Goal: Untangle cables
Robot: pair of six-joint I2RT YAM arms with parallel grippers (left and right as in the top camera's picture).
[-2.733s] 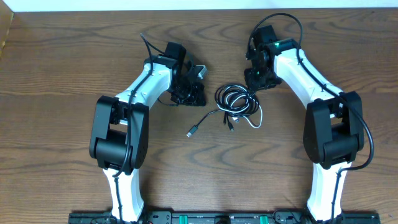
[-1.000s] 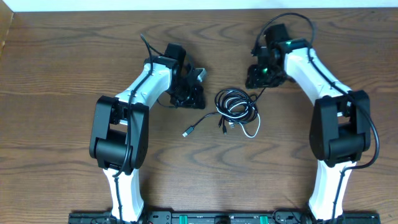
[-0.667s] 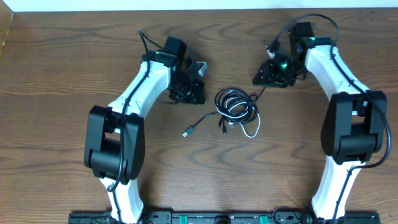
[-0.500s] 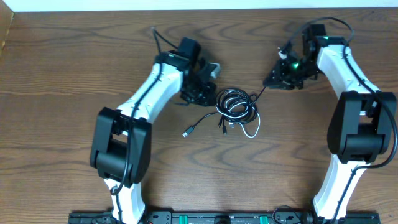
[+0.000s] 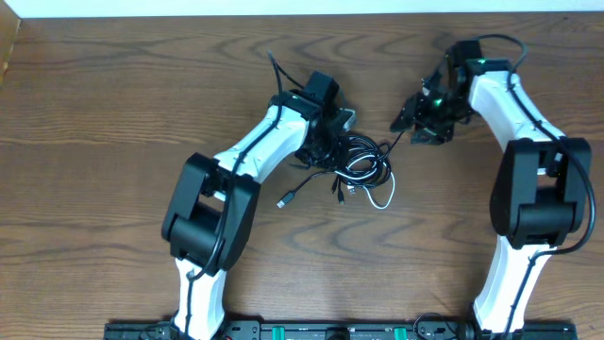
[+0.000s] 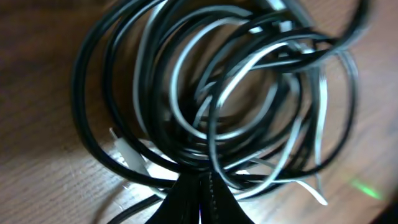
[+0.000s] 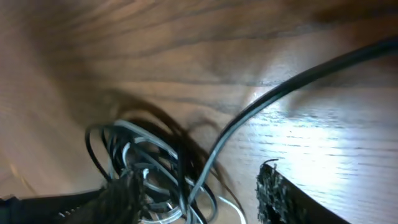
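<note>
The cables (image 5: 360,162) lie as one coiled bundle of thin black cords at the table's middle. A white cord (image 5: 382,200) loops out at the lower right and a plug end (image 5: 287,200) trails to the lower left. My left gripper (image 5: 334,142) is shut, its tips (image 6: 204,182) against the near edge of the cables (image 6: 217,93). My right gripper (image 5: 410,117) hovers up and right of the bundle. It is open (image 7: 199,194), and one black strand (image 7: 249,115) runs between its fingers without being pinched, back to the coil (image 7: 143,163).
The wooden table (image 5: 113,142) carries only the cords and both arms. The right arm's own thick black cable (image 5: 486,42) arcs over its wrist near the back edge.
The left arm has swung right from beside the bundle until its shut tips touch the coil. The right gripper, which had drawn a strand up and right, has opened and drifted slightly left.
</note>
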